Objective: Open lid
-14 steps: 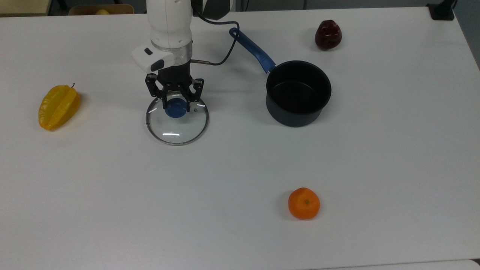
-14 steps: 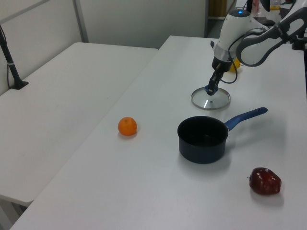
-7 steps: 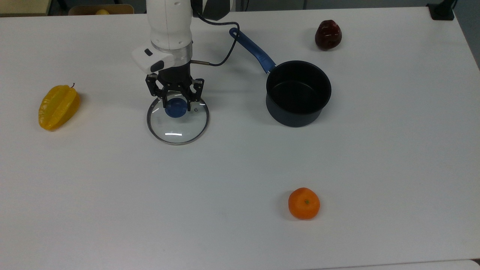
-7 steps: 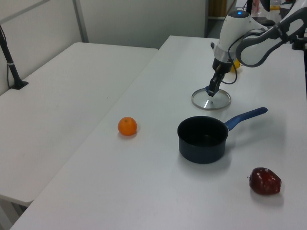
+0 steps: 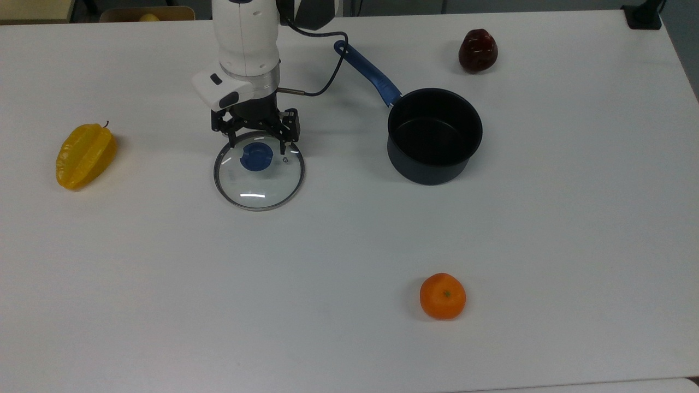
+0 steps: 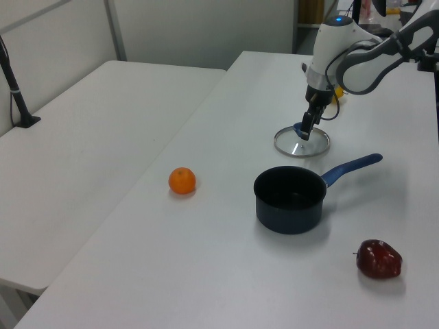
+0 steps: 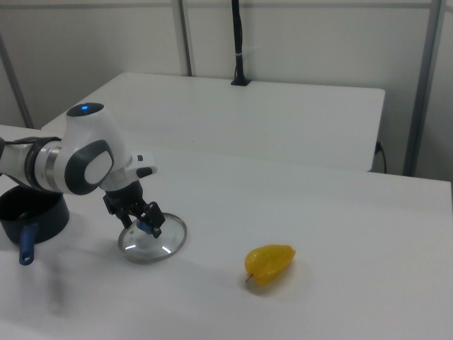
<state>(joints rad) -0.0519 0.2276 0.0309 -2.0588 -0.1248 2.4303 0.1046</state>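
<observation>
The round glass lid (image 5: 259,186) with a metal rim lies flat on the white table (image 5: 349,245), apart from the saucepan. Its blue knob (image 5: 256,158) points up. My gripper (image 5: 258,142) hangs just above the knob, open, one finger on each side and nothing held. In the left view the gripper (image 6: 304,130) stands over the lid (image 6: 302,144); in the right view the gripper (image 7: 150,225) hovers over the lid (image 7: 153,241). The dark saucepan (image 5: 434,136) with a blue handle (image 5: 368,72) stands uncovered at the top view's right of the lid.
A yellow starfruit (image 5: 85,155) lies at the top view's left. An orange (image 5: 442,296) sits near the front. A dark red fruit (image 5: 477,50) rests at the back right. A black cable (image 5: 327,71) loops from the wrist toward the pan handle.
The fingers have spread apart from the blue knob and the gripper has shifted slightly sideways. The lid stays flat on the table in the same spot.
</observation>
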